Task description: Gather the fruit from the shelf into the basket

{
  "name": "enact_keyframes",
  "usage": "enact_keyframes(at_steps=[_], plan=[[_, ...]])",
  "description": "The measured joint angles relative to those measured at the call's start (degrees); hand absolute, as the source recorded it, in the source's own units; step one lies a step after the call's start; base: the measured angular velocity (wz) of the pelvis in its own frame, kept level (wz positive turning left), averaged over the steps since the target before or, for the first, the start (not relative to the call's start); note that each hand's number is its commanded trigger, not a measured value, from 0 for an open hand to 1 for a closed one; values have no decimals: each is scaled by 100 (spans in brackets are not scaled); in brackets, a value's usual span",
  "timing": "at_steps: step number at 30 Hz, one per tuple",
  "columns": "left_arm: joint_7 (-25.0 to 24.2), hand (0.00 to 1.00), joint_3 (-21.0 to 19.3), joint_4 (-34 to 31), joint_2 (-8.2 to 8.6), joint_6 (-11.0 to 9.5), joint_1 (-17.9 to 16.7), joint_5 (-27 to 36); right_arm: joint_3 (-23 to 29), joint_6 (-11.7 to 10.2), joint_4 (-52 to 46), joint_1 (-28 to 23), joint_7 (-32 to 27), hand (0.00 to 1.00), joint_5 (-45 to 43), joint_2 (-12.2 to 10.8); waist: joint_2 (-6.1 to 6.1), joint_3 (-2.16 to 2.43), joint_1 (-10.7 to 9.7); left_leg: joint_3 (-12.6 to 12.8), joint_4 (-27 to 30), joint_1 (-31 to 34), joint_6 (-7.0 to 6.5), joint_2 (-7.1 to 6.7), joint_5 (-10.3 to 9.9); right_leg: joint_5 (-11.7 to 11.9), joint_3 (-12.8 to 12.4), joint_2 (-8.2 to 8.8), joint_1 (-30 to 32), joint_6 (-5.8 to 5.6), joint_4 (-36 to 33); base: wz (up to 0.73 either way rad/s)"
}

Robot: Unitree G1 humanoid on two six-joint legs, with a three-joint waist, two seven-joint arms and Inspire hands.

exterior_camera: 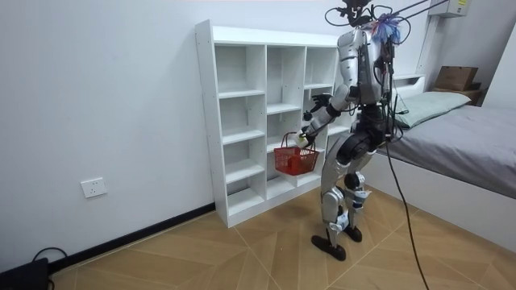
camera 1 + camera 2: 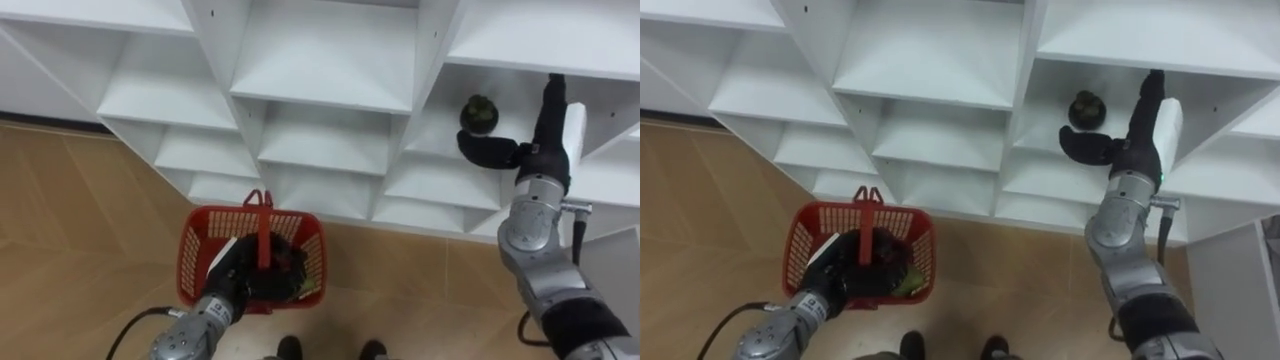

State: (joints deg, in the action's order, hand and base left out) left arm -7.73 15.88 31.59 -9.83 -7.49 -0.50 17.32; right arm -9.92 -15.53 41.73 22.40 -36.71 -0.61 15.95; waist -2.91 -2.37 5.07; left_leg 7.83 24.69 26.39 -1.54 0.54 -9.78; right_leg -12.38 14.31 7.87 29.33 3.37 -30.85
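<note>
Floor: wooden floor [image 2: 80,230] runs along the left and under the near side of the scene.
Left hand: down at near left, the left hand [image 2: 240,268] is clenched round the handle [image 2: 263,225] of the basket.
Basket: the red basket [image 2: 192,262] hangs over the floor, just in front of the closet's lowest shelves. A yellow-green piece [image 2: 908,285] peeks out at its near right corner, too hidden to name.
Closet: the white closet [image 2: 320,60] spans the far side, with open compartments in rows. The robot stands upright right before it, facing in.
Fruit: one dark round fruit [image 2: 478,113] sits on a shelf in a right-hand compartment, towards the front.
Right hand: and there's the right hand [image 2: 548,125], reached into that same compartment. Its fingers are straight and released, and they stand to the right of the fruit. The thumb stretches left, just on the near side of the fruit. I cannot tell whether it is touching.
Bed: a bed [image 1: 459,137] lies behind the robot, on the room view's right.
</note>
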Motion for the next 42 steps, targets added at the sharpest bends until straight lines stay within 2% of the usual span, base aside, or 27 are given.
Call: enact_keyframes(at_steps=[15, 19, 23, 35, 42], plan=[[5, 100, 81, -5, 61, 0, 45, 63, 0, -11, 68, 103, -389, 0, 44, 70, -13, -12, 15, 29, 312, 480, 15, 48, -49, -47, -54, 17, 509, 88, -347, 0], [6, 100, 107, -4, 55, 0, 76, 68, -7, -5, 346, 358, -391, 0, 40, 78, -10, -38, 18, 10, 392, 564, 35, 67, -61, -57, -52, 0, 567, 104, -379, 0], [6, 100, 127, -8, 58, 1, 135, 70, -8, 7, 484, 408, -393, 0, 29, 93, -7, -51, 37, -20, 444, 623, 40, 74, -71, -62, -14, 0, 583, 109, -382, 3], [7, 100, 130, -18, 67, 2, 355, 68, -16, 64, 488, 456, -325, 0, 24, 139, -10, -66, 265, -19, 465, 845, 36, 79, -76, -61, -1, 5, 795, 115, -397, 0], [79, 100, 126, -16, 189, 2, 389, 75, -15, 83, 491, 690, -156, 0, 18, 132, -39, -83, 321, -18, 433, 901, 36, 69, -74, -62, 10, 13, 868, 113, -376, 0]])
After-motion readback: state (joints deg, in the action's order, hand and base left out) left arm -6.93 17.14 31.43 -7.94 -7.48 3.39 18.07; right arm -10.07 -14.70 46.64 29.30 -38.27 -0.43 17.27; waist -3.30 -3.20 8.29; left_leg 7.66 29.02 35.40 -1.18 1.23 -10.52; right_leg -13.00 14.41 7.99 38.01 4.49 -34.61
